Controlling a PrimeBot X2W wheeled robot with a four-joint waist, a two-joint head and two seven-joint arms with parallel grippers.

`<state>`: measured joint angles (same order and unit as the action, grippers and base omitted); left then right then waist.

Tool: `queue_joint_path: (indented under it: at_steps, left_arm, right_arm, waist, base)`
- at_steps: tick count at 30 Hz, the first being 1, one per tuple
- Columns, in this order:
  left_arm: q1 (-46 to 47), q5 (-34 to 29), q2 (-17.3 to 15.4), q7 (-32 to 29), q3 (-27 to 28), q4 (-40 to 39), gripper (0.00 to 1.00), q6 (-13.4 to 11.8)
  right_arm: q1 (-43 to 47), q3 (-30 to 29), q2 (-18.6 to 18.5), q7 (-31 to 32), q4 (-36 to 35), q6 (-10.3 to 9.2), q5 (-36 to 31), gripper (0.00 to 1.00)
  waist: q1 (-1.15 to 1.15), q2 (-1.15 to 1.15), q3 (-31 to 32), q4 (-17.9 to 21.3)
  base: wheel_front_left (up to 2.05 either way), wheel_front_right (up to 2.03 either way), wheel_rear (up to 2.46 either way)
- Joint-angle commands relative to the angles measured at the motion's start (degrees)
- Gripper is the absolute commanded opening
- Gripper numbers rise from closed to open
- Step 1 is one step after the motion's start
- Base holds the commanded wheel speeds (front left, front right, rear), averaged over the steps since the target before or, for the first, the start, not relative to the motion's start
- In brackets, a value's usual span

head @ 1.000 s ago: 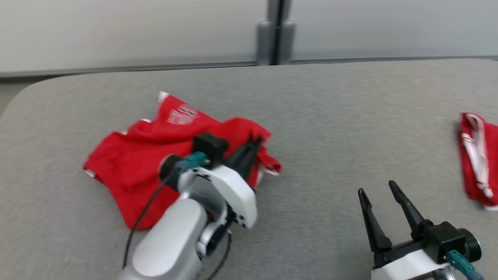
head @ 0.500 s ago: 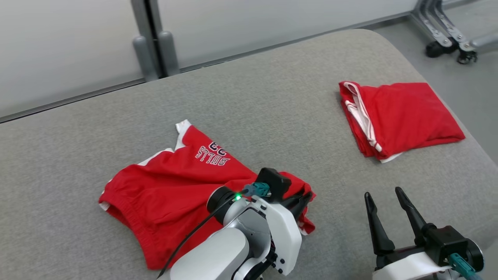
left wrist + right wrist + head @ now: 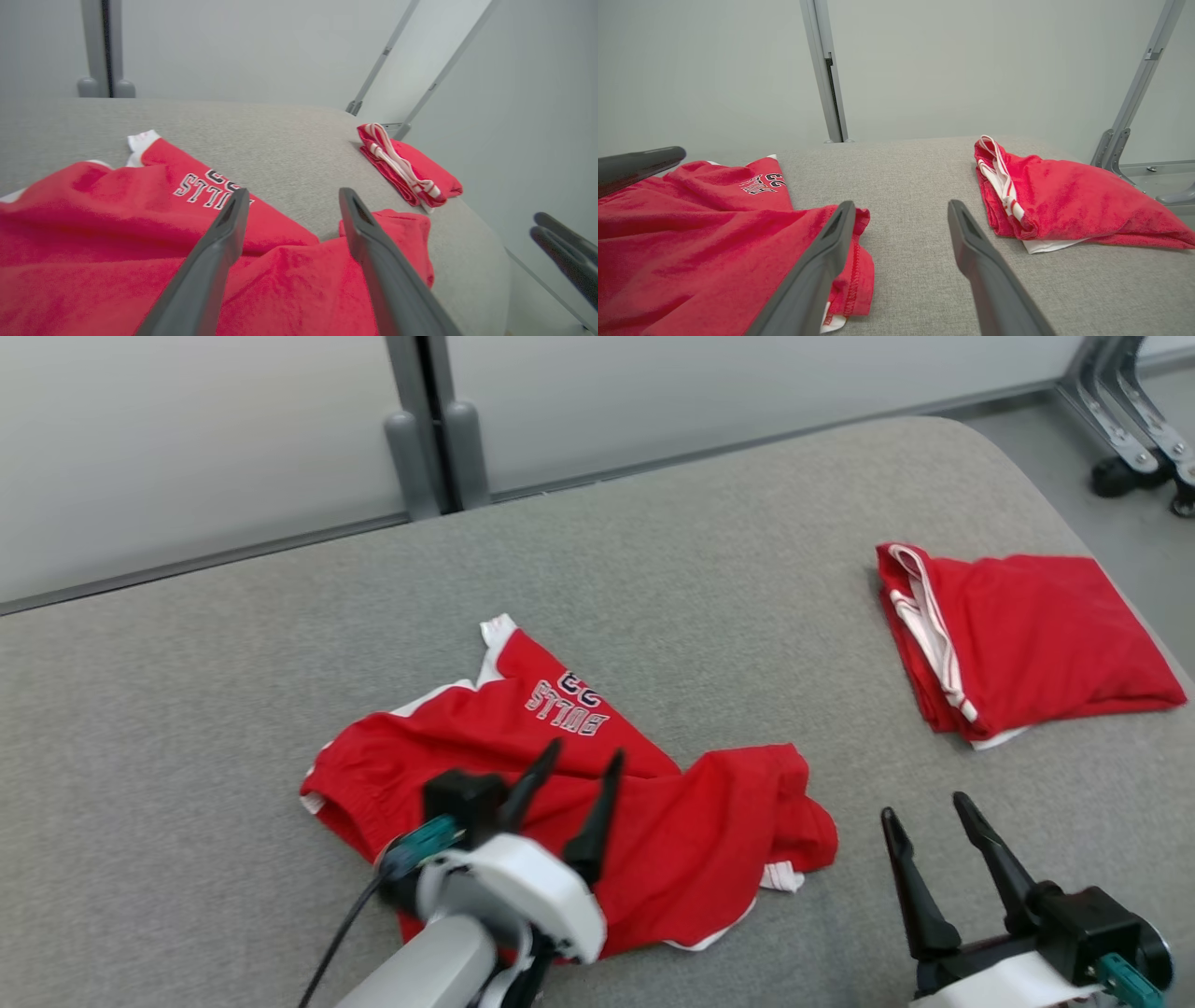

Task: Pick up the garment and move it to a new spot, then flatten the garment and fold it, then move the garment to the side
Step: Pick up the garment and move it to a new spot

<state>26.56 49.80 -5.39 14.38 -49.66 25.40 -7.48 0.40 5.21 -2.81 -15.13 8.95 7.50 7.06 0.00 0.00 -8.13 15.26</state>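
A crumpled red garment [image 3: 672, 831] with white trim and "BULLS" lettering lies on the grey padded table [image 3: 747, 569], left of centre. My left gripper [image 3: 586, 751] hovers open over its near part, with nothing between the fingers. In the left wrist view the left gripper [image 3: 293, 193] stands open above the red garment [image 3: 93, 224]. My right gripper [image 3: 924, 807] is open and empty at the lower right, over bare table just right of the garment's edge. The right wrist view shows the right gripper [image 3: 901, 205] open, with the garment [image 3: 691, 242] to its left.
A second red garment [image 3: 1027, 635], folded, lies near the table's rounded far right corner, and it appears as the folded garment [image 3: 1064, 200] in the right wrist view. A grey post [image 3: 434, 420] stands behind the table. Metal frame legs with wheels [image 3: 1134, 439] stand on the floor at the right.
My left gripper has opened, let go of the garment's edge and drawn back over the garment. The camera has shifted. The right gripper has stayed open.
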Motion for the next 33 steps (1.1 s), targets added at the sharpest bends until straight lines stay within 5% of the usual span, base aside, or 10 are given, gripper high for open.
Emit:
queue_joint_path:
  at_steps: [1, 6, 11, 19, 33]
  left_arm:
    - [-2.3, -0.7, -1.5, 0.5, 1.5, -1.0, 1.00, -1.1]
    - [-12.5, -7.1, -5.3, 0.8, 11.4, -10.6, 1.00, -5.2]
    - [-23.4, -16.4, -6.8, 0.8, 20.0, -17.5, 1.00, -6.5]
    - [-39.0, -26.2, -5.0, 0.9, 32.6, -18.5, 1.00, -1.7]
    - [-41.9, -34.0, 0.8, 0.9, 42.8, -17.3, 1.00, 6.6]
  right_arm:
    - [0.9, -0.9, -0.3, 0.0, -0.3, -0.01, -0.2, 1.00]
    - [3.6, -3.1, -1.0, 0.0, -1.5, -0.01, -1.2, 1.00]
    - [6.1, -5.1, -1.8, 0.0, -2.3, -0.01, -2.2, 1.00]
    - [9.3, -8.2, -1.7, 0.0, -1.6, -0.01, -2.8, 1.00]
    - [10.0, -8.0, -1.0, 0.0, -0.9, -0.01, -3.3, 1.00]
  waist:
    - [0.00, 0.00, 2.0, -2.2]
    - [0.00, 0.00, 4.7, -6.3]
    - [0.00, 0.00, 6.7, -9.9]
    - [0.00, 0.00, 10.3, -13.4]
    - [0.00, 0.00, 11.1, -14.3]
  base:
    - [0.00, 0.00, 0.00]
    - [0.00, 0.00, 0.00]
    - [0.00, 0.00, 0.00]
    - [0.00, 0.00, 0.00]
    - [0.00, 0.00, 0.00]
